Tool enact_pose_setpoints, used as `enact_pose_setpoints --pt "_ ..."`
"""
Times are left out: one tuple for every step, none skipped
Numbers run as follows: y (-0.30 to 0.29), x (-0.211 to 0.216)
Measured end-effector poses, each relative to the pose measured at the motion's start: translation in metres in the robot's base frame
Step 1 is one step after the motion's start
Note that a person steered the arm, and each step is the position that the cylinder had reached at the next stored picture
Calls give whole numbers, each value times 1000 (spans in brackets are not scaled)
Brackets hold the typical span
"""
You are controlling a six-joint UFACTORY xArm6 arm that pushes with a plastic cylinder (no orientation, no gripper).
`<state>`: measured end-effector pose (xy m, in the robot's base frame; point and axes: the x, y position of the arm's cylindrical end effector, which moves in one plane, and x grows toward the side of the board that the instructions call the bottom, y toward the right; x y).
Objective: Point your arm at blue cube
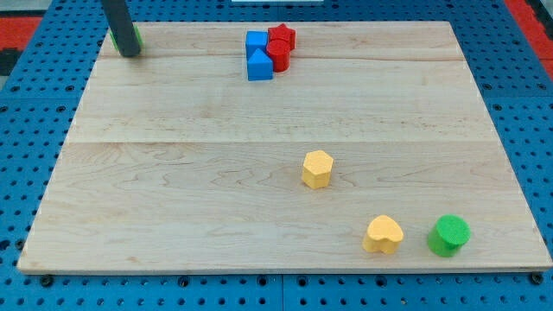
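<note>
The blue cube sits near the view's top, middle, in a tight cluster. Below it and touching is a blue triangular block. To its right are a red star block and a red cylinder. My tip rests at the view's top left corner of the board, far to the left of the blue cube. A green block is mostly hidden behind the rod there; its shape cannot be made out.
A yellow hexagonal block lies right of the board's middle. A yellow heart block and a green cylinder lie at the view's bottom right. The wooden board lies on a blue pegboard.
</note>
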<state>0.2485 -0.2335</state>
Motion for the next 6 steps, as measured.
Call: enact_pose_setpoints --pt "0 -12" --pt "8 -3" --pt "67 -3" --pt "75 -3" --pt "78 -3" --pt "145 -5"
